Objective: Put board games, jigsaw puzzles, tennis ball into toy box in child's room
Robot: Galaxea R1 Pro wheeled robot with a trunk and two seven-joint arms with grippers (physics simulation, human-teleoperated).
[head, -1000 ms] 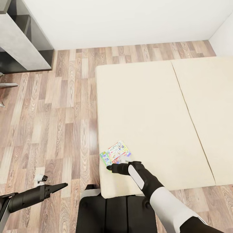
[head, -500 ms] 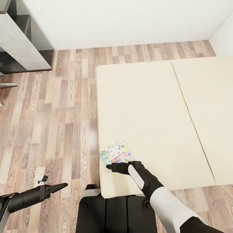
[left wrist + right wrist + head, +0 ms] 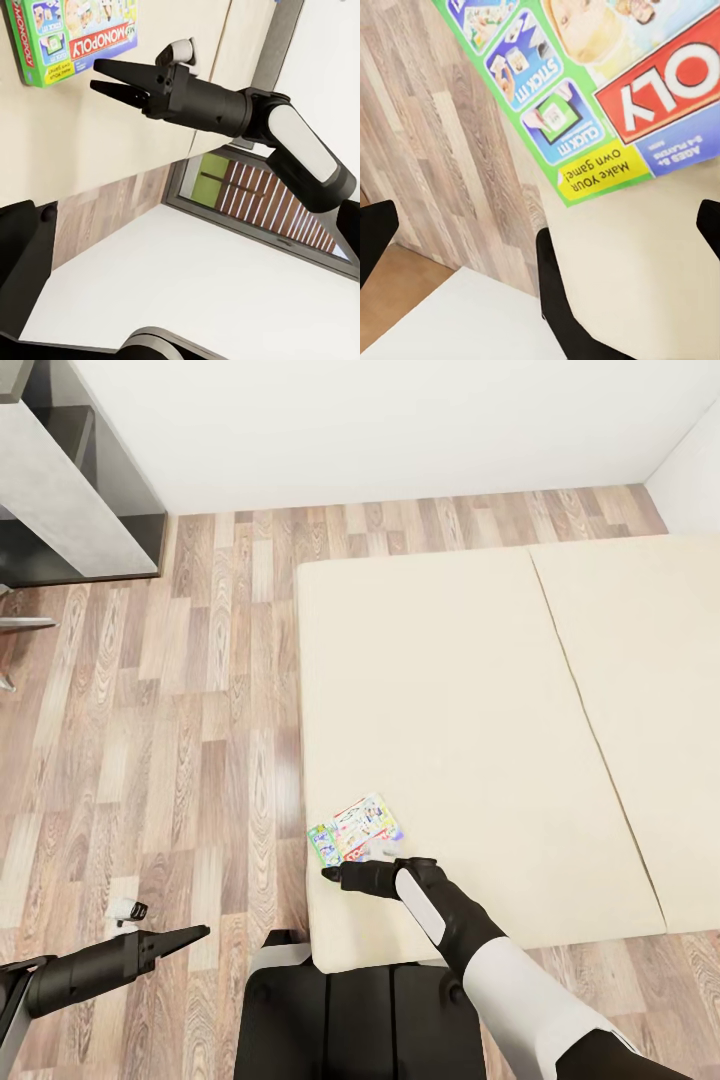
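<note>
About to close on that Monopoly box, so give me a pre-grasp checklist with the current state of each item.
1. Board game lies flat near the bed corner: ok.
2. Right gripper open: ok, jaws apart in the right wrist view.
3. Jaws around the box: not ok, fingertips stop short of its edge.
4. Left gripper out of the way, over the floor: ok.
5. Box within reach: ok.

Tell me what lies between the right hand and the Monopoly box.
Only bare beige mattress lies between the right hand and the Monopoly box, per the right wrist view.
</note>
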